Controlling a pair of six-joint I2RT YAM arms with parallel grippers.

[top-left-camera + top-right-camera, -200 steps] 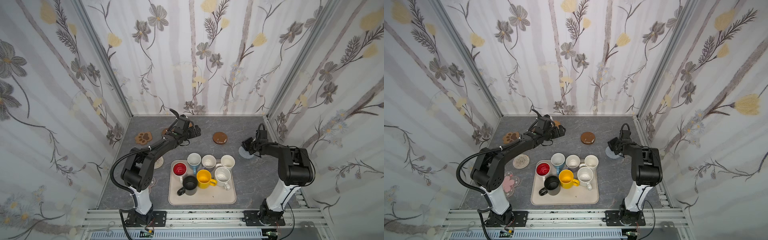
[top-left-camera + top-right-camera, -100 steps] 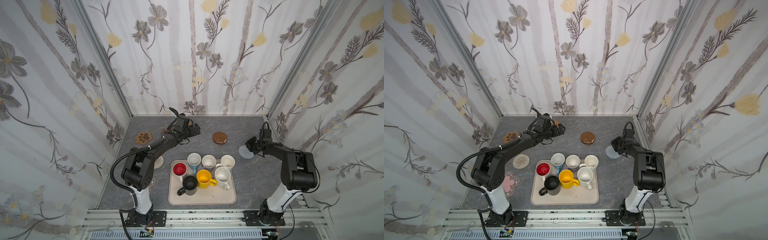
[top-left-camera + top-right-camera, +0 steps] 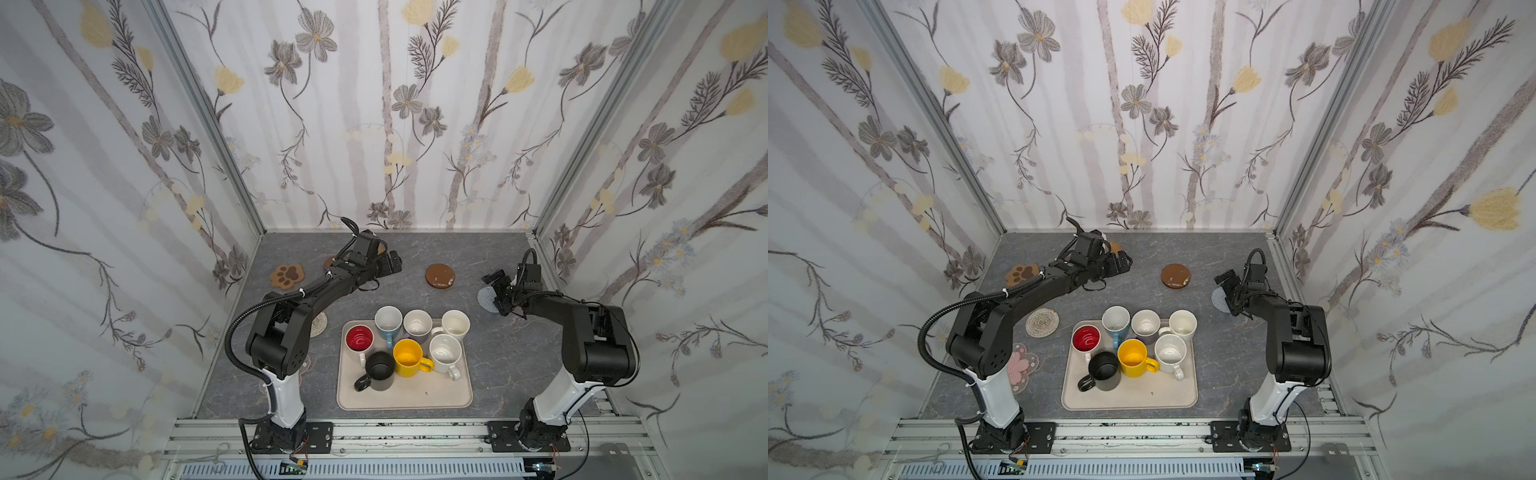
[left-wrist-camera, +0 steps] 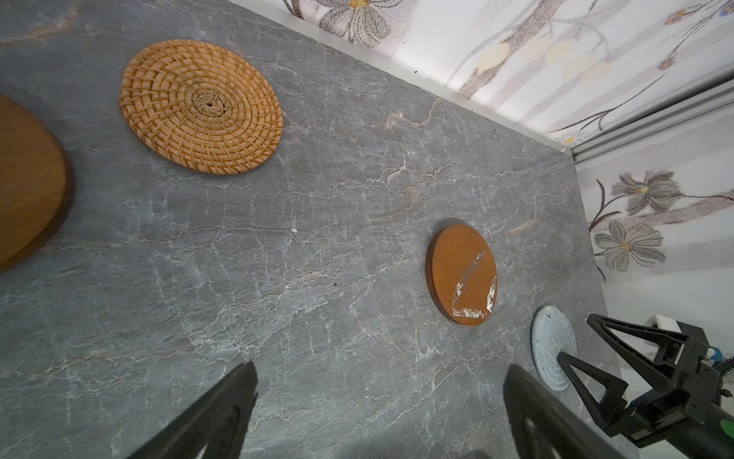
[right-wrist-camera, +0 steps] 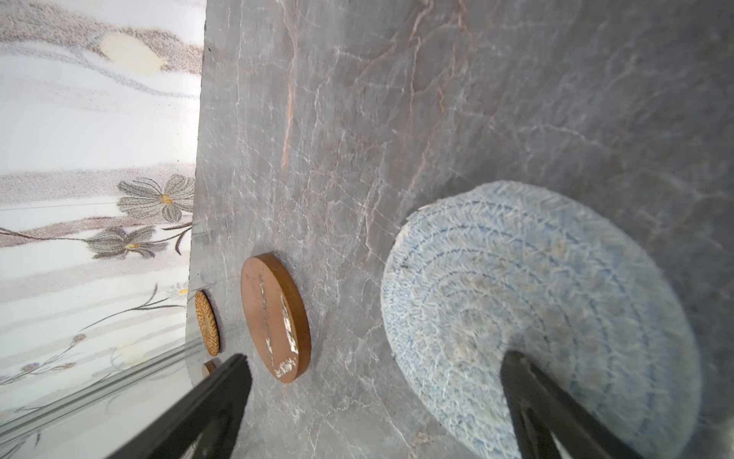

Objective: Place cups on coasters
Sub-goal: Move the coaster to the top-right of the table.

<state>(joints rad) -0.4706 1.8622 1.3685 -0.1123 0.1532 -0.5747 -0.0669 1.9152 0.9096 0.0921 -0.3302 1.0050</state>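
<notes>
Seven cups (image 3: 409, 357) stand upright, bunched on the tray (image 3: 405, 401) at 6 o'clock of the surface (image 3: 498, 365); none sits on a coaster. From the tray:
- whitish coaster (image 3: 1041, 322) at 10 o'clock, just beside
- paw coaster (image 3: 286, 276) also at 10, further out
- pink coaster (image 3: 1021, 368) at 9
- glossy disc (image 3: 439, 275) at 1
- grey coaster (image 3: 486, 297) at 2
- rattan coaster (image 4: 200, 106) and wooden disc (image 4: 28, 179) at 11, farthest out

All seven lie flat.

Left hand (image 4: 379, 371): spread, empty, above bare surface beside them.

Right hand (image 5: 375, 357): spread, empty, one finger (image 5: 516, 377) over the grey coaster.
</notes>
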